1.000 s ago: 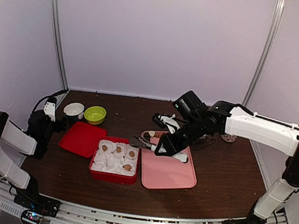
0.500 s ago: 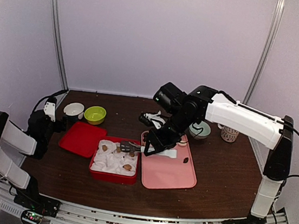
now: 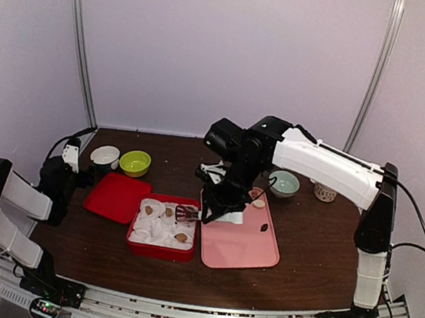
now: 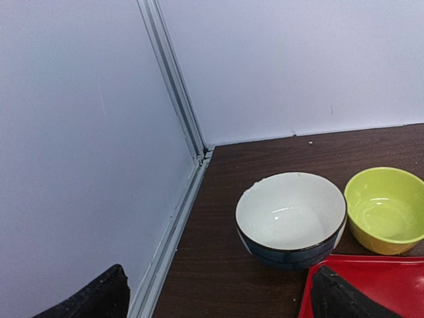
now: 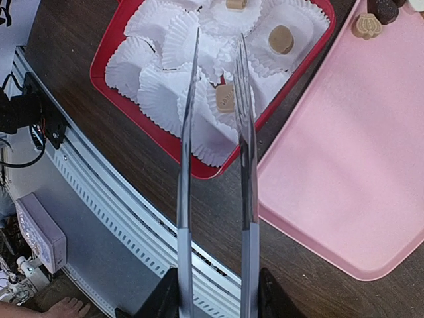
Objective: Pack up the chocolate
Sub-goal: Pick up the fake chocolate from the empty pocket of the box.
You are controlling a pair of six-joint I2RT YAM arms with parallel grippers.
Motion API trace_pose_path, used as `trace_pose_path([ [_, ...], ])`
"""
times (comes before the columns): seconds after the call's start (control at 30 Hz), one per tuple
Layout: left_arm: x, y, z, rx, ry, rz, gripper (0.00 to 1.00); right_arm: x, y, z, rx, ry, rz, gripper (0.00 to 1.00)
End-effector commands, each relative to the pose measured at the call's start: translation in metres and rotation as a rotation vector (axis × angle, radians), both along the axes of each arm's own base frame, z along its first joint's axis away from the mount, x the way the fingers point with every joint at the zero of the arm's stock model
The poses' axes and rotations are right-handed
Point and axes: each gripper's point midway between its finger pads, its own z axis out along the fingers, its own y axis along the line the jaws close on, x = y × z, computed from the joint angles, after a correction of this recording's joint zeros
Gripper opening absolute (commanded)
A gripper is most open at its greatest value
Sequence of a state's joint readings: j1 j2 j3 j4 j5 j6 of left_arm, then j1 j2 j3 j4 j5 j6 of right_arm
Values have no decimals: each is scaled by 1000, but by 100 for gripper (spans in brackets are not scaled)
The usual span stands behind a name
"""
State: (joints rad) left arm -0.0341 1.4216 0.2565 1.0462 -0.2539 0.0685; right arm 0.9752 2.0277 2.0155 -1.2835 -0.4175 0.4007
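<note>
While the top view blurs them, right-wrist tongs (image 5: pixel 246 172) stand parted above chocolate (image 5: pixel 225 98).

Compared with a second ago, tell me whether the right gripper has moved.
Yes. The right gripper, holding the tongs, swung left along the pink tray toward the red box.

Left claw (image 4: pixel 218 298) mostly out of frame, green bowl (image 4: pixel 384 212) cropped, red tray (image 4: pixel 377 281), perhaps a lid, clipped
</note>
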Motion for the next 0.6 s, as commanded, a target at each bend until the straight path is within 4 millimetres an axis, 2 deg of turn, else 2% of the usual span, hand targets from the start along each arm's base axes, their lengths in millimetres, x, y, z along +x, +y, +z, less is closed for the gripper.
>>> trace_pose_path([
  [0.0, 5, 3, 16, -12, -61, 9, 98, -7, 9, 6, 4, 20, -37, 33],
  [0.17, 5, 3, 16, -12, -61, 9, 98, -13, 5, -7, -49, 55, -42, 33],
  [0.23, 5, 2, 16, -12, -61, 8, 98, -13, 7, -2, -41, 51, -44, 33],
  [0.57, 5, 3, 16, -12, -61, 8, 98, -19, 6, -10, -75, 100, -75, 34],
])
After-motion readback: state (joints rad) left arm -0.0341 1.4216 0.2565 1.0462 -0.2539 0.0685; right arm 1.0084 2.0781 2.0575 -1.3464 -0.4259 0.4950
